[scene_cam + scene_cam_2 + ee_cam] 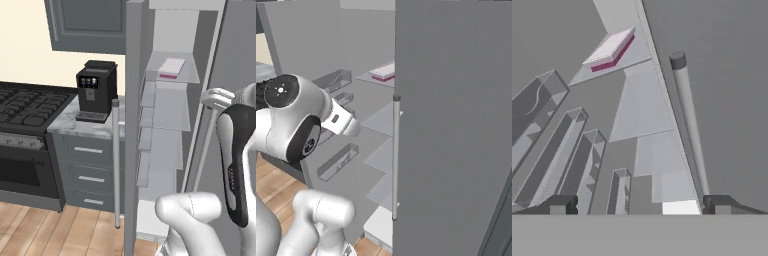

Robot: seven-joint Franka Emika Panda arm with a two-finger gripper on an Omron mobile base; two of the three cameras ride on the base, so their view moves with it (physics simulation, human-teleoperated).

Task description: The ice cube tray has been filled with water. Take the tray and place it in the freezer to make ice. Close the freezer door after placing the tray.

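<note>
Ice cube tray (171,68) lies flat on an upper shelf (189,75) inside the freezer (170,125), its pale top up and its dark pink rim facing out (also seen in the right base view (384,71) and the hand view (610,49)). Freezer door (133,125) stands open, its inner bins (542,120) showing beside the shelves. Gripper (639,205) points into the compartment with its jaws spread wide and holding nothing, well clear of the tray. Right door's bar handle (689,125) runs just beside the right fingertip (719,204). Coffee machine (96,90) sits on the counter (85,125) left of the unit.
</note>
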